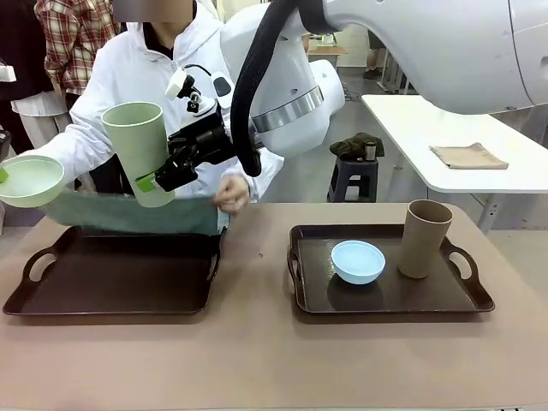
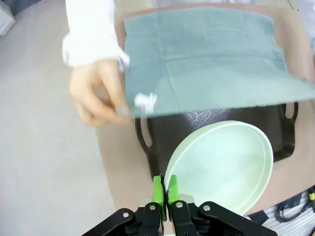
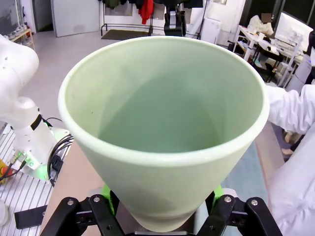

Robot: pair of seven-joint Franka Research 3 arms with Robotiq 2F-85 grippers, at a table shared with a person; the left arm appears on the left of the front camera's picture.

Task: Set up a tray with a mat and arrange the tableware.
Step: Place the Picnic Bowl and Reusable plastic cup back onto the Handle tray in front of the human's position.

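Right pincer (image 1: 152, 181): reached across from the right side to above the left half of the table (image 1: 257, 360); its 2 fingers were spread wide and closed on the lower part of the green cup (image 1: 134, 150), with 1 green pad on each side in the right wrist view.
Green cup: held in the air, mouth up and slightly tilted, above the far side of the left tray (image 1: 111, 274).
Left pincer (image 2: 165, 189): fingers pressed nearly together, pinching the rim of the green bowl (image 2: 221, 162).
Green bowl: in the air at the far left edge of the front view, open side up, above the near-left part of the left tray.
Mat (image 1: 128, 214): a teal cloth, held up and hanging at the far edge of the left tray; whether it touched the tray could not be told.
Person's hand (image 1: 231, 190): gripped 1 corner of the mat, close beside the right pincer.
Left tray: dark brown, bare.
Right tray (image 1: 385, 310): dark brown, well apart from the left tray, carrying 2 items.
Blue bowl (image 1: 358, 261): upright near the middle of the right tray.
Brown cup (image 1: 425, 238): upright on the right tray, just beside the blue bowl.
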